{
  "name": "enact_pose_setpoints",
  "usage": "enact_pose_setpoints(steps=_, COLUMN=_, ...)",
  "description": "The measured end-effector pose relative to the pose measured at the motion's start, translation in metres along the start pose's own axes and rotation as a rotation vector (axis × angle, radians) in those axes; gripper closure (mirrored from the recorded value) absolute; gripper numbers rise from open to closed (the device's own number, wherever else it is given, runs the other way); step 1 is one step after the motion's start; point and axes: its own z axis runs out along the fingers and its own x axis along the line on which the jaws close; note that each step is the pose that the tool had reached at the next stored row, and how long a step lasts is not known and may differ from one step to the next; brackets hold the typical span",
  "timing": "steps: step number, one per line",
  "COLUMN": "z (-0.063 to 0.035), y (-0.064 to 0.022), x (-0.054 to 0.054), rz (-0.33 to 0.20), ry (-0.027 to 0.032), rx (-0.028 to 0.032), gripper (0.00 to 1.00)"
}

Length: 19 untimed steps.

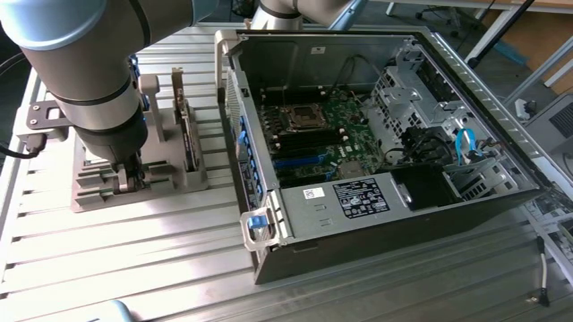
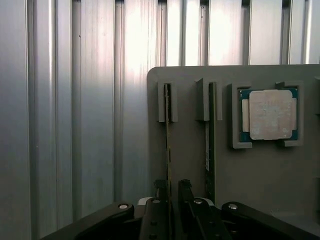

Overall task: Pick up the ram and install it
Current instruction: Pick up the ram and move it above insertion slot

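- Gripper (image 2: pixel 172 187) is hanging over the near end of the grey holder (image 2: pixel 260 175), and I am seeing its jaws standing open, one finger on each side of a thin board.
- That thin board is the ram (image 2: pixel 168 150); it is standing on its edge in a slot of the holder, running away from the fingers toward a grey post.
- I am not able to tell whether either finger is touching the ram.
- A second thin board (image 2: pixel 210 145) is standing on edge just beside the ram, showing a strip of white label.
- Past it, a square silver processor (image 2: pixel 270 114) is lying flat in its own pocket of the holder.
- From the exterior view I am watching the arm reaching down to the holder at that view's left, with a dark expansion card (image 1: pixel 185 127) standing upright beside it.
- An open computer case (image 1: pixel 268 221) is lying on the ribbed metal table (image 1: pixel 134 255) at that view's right, its motherboard (image 1: pixel 331 134) exposed and well apart from the gripper.
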Motion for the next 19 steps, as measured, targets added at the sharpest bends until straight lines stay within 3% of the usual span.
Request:
enact_pose_setpoints(steps=11, z=0.0, y=0.0, x=0.0, rz=0.0, ry=0.0, rx=0.0001, gripper=0.76)
enact_pose_setpoints(steps=15, z=0.0, y=0.0, x=0.0, rz=0.0, ry=0.0001, rx=0.0, gripper=0.88)
enact_pose_setpoints(steps=19, z=0.0, y=0.0, x=0.0, rz=0.0, ry=0.0, rx=0.0, gripper=0.88)
